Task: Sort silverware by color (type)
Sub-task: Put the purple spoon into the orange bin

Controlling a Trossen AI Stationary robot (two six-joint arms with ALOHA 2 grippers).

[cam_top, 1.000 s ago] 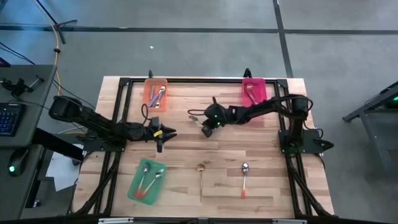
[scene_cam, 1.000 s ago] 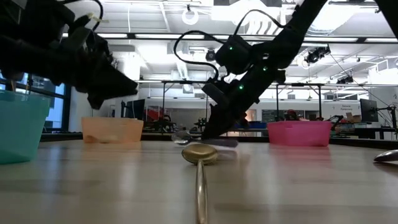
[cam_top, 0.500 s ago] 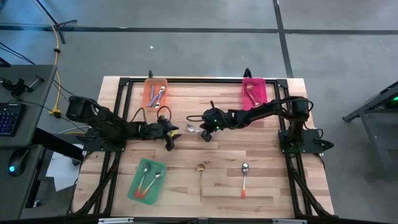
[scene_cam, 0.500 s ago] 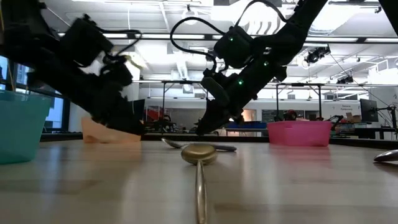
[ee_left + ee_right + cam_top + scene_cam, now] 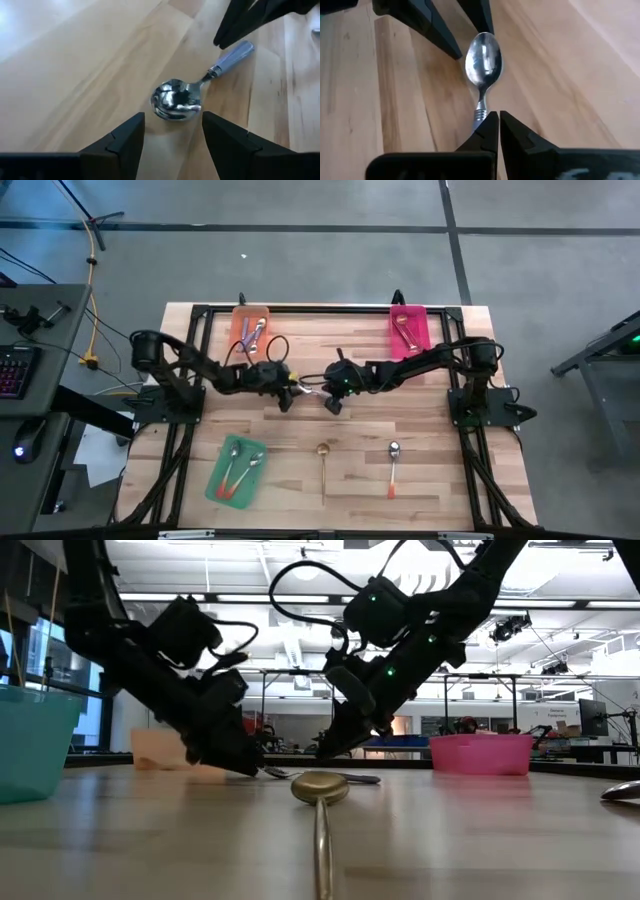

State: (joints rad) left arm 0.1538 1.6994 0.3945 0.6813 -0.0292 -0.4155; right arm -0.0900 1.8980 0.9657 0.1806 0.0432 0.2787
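Pale wooden slatted desk in a black frame, both dark arms reaching inward to meet near its centre. Left arm stretched from the left edge toward the middle, sloped down steeply in the low view. Left claw low over the desk, fingers half open, holding nothing, set either side of the bowl of the small silver spoon with a purple-blue handle. Right arm extended from the right-side mount, elbow raised, wrist angled down to the same spoon. Right claw shut, fingertips pressed together at the handle end; whether the handle is pinched between them or merely lies beneath cannot be told. Spoon flat on the desk between the two claws, bowl toward the left claw, handle toward the right.

Orange rectangular tray at the far left, holding purple-handled spoons. Pink rectangular tray at the far right, holding a gold spoon. Green rectangular tray near left, holding two orange-handled spoons. All-gold spoon lying loose at near centre. Silver spoon with orange-red handle just to its right, apart from it.
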